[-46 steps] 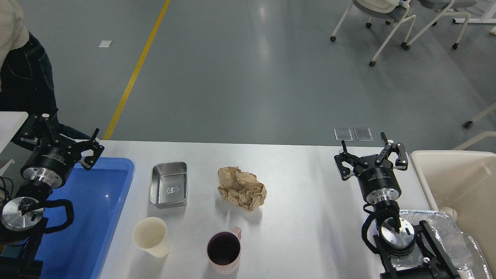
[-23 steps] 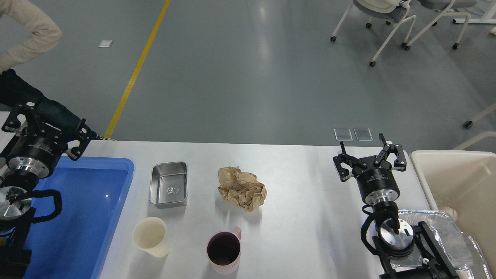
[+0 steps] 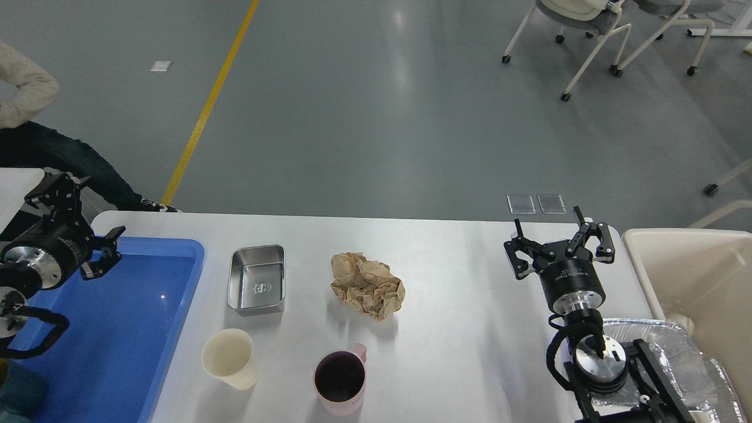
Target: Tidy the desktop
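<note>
The white-grey desktop (image 3: 458,305) fills the lower view. On it are a crumpled brown paper ball (image 3: 367,285) in the middle, a small steel tray (image 3: 257,280) to its left, a cream paper cup (image 3: 229,358) and a pink mug (image 3: 340,379) near the front. My left gripper (image 3: 79,226) is open and empty above the far left corner of the blue tray (image 3: 141,329). My right gripper (image 3: 558,239) is open and empty above the desktop's far right part.
A beige bin (image 3: 699,282) stands at the right edge. Crumpled foil (image 3: 681,352) lies by my right arm's base. A person (image 3: 35,129) stands at the far left. Chairs (image 3: 587,35) stand on the floor at the back right.
My left arm has swung left and back towards the view's edge. My right gripper has barely moved. The person at the left has shifted.
</note>
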You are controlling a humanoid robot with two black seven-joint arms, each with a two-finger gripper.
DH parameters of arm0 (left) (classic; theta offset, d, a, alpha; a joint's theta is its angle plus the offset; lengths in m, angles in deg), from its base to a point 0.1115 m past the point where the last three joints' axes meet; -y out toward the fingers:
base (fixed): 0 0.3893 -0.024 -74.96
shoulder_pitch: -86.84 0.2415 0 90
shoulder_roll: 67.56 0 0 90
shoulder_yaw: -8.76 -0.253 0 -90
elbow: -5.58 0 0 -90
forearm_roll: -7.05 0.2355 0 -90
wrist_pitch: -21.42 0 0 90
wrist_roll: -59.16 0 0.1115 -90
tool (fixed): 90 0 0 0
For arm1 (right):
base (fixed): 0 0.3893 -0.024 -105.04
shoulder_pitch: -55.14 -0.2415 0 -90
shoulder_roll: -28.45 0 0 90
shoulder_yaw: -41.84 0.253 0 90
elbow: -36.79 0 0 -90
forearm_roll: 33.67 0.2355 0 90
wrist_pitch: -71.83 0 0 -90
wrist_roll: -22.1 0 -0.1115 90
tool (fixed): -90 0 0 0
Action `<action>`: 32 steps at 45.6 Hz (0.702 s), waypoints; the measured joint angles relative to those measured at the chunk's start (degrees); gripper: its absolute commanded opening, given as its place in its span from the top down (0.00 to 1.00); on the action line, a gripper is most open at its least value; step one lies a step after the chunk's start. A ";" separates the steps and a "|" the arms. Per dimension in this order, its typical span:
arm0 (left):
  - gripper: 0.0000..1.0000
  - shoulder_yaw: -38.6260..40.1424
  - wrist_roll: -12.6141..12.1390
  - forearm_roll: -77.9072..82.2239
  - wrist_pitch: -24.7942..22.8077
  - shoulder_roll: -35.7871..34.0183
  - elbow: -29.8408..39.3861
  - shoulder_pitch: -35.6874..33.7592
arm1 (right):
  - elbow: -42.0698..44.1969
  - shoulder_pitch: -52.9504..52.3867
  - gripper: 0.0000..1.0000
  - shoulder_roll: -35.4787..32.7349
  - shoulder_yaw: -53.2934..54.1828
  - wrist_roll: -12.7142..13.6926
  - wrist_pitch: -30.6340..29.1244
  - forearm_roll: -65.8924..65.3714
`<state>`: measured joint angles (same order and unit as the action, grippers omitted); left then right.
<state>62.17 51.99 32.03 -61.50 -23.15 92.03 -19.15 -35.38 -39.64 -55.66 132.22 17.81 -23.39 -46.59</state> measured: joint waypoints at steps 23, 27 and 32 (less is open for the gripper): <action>0.03 -15.54 -0.37 18.15 -4.27 -25.55 8.64 -0.33 | 1.05 -1.26 0.00 0.06 -2.47 0.00 0.09 -0.26; 0.03 -15.97 -0.12 22.50 -4.70 -29.22 9.10 -0.33 | 1.29 -1.34 0.00 0.00 -2.49 -0.01 0.09 -0.29; 0.03 -16.12 0.20 26.79 -5.75 -33.14 10.46 -0.25 | 1.49 -1.37 0.00 0.00 -2.50 -0.01 0.09 -0.29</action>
<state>46.05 52.20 58.82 -67.25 -56.29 102.49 -19.39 -33.89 -41.01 -55.66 129.72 17.80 -23.30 -46.88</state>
